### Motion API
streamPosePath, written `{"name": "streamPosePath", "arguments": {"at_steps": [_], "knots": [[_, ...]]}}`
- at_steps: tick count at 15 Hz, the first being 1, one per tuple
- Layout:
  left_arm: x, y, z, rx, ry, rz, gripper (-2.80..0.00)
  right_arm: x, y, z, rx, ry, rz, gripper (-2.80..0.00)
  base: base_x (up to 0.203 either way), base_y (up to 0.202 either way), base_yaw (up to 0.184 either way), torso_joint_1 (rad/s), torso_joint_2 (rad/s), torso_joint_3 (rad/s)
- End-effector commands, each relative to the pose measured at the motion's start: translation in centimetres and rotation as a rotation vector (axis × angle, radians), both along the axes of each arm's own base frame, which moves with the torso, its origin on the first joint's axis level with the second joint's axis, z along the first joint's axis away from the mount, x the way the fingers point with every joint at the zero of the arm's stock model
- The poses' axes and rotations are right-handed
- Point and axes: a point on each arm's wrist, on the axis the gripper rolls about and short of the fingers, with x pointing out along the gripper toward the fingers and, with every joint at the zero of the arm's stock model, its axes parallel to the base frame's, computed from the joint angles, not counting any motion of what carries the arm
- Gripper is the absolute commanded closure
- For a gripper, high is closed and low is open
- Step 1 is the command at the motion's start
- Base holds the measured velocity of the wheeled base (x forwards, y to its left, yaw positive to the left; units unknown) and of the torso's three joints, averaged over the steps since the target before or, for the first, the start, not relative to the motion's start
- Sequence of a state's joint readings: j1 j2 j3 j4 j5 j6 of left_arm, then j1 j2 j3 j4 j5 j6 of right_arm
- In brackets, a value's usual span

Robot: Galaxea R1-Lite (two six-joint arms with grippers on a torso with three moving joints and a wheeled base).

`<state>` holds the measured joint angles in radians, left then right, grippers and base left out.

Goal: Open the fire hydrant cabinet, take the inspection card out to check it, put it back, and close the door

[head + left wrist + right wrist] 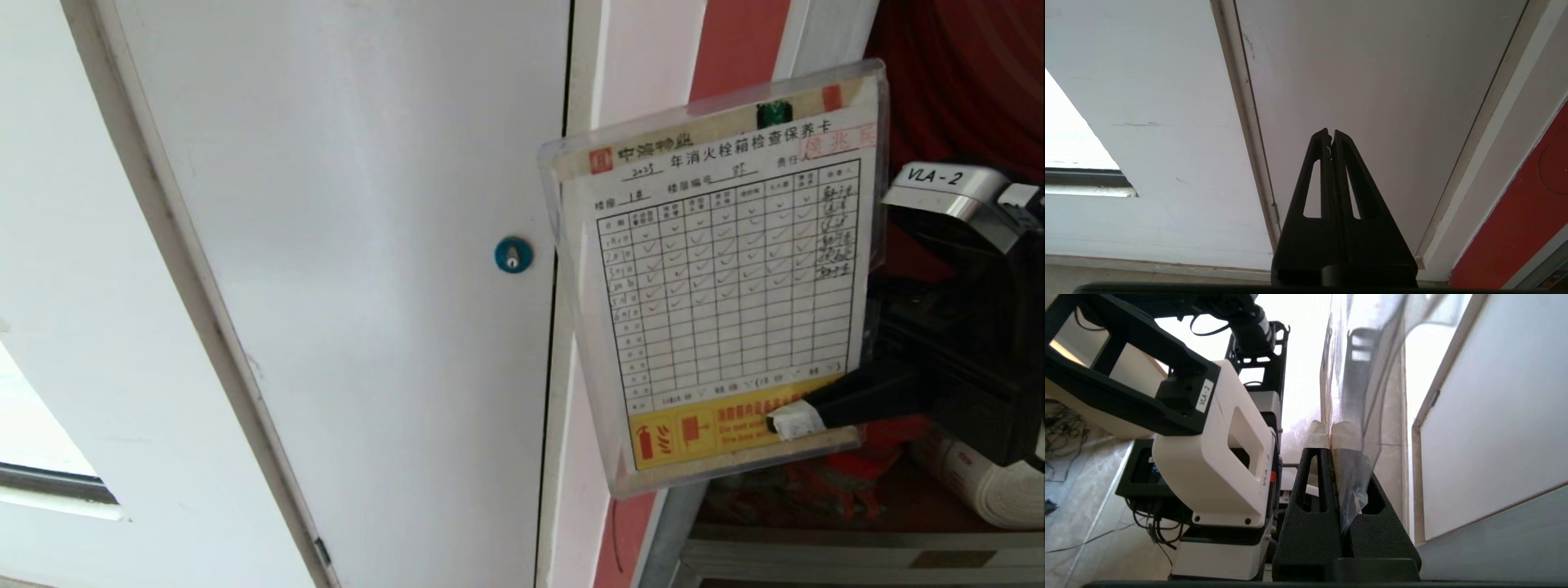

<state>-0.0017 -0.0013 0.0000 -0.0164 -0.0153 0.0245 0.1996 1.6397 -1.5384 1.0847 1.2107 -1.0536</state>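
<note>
Right now the right pincer [796, 420], a black two-fingered tool with white-padded tips, is clamped on the lower right corner of the inspection card [718, 278], a white printed sheet with ruled rows of ticks and a yellow strip along its bottom, sealed in a clear plastic sleeve. The card is held upright in the air, facing the head camera, in front of the silver-framed fire hydrant cabinet with its red interior [955, 90]; a rolled white hose [992, 490] lies behind it near the cabinet's lower right. To the card's left stands a plain white panel with a small blue round lock [513, 255], which has no part in the job. In the right wrist view the card [1347, 375] runs edge-on between the two white pads [1318, 435], rising nearly straight from them. I judge it light and fairly stiff, though the glossy sleeve looks slippery and its thin edge may bow, so a firm hold near a corner or along the bottom border seems wisest, clear of the printed table. The left pincer [1331, 136] hangs idle with its fingers together, pointing at the white panel. The cabinet's glass door is not visible.
</note>
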Motion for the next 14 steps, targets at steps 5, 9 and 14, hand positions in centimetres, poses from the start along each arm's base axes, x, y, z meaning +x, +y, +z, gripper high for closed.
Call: {"name": "streamPosePath", "arguments": {"at_steps": [5, 9, 14], "knots": [[0.1, 0.0, -0.2, 0.000, 0.006, 0.000, 0.00, 0.5, -0.4, -0.3, 0.056, 0.028, 0.002, 0.00, 0.000, 0.000, 0.000, 0.000, 0.00, 0.000], [0.0, 0.0, -0.2, 0.000, 0.005, 0.000, 0.00, -0.8, -0.8, 0.6, 0.063, -0.003, -0.003, 0.00, 0.000, 0.000, 0.000, 0.000, 0.00, 0.000], [0.1, 0.0, -0.2, 0.000, 0.007, 0.000, 0.00, -2.4, -1.1, 1.5, 0.068, -0.010, -0.014, 0.00, 0.000, 0.000, 0.000, 0.000, 0.00, 0.000]]}}
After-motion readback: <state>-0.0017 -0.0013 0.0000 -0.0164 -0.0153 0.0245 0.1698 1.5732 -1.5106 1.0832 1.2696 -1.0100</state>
